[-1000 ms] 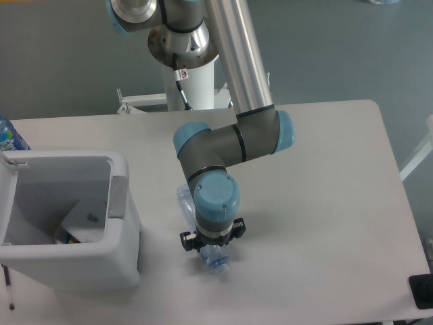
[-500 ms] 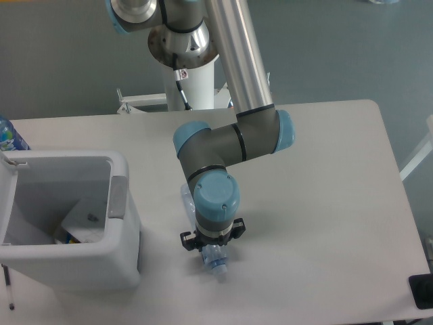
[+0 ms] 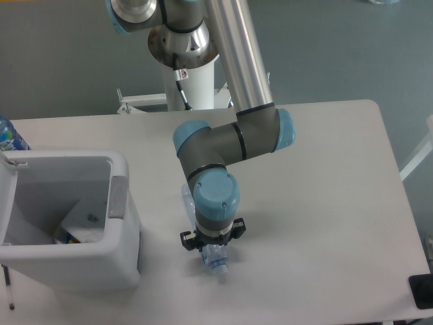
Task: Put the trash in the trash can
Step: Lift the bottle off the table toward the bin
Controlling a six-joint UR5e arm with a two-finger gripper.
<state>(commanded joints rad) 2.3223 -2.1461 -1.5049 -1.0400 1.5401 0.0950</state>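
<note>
Crushed clear plastic bottle (image 3: 215, 258) under pincer (image 3: 212, 248)

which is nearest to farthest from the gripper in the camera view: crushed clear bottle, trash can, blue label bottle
1. crushed clear bottle, right under the gripper, mid-table.
2. trash can, to the image left, lid open.
3. blue label bottle, at the far left edge, beyond the can.
</note>
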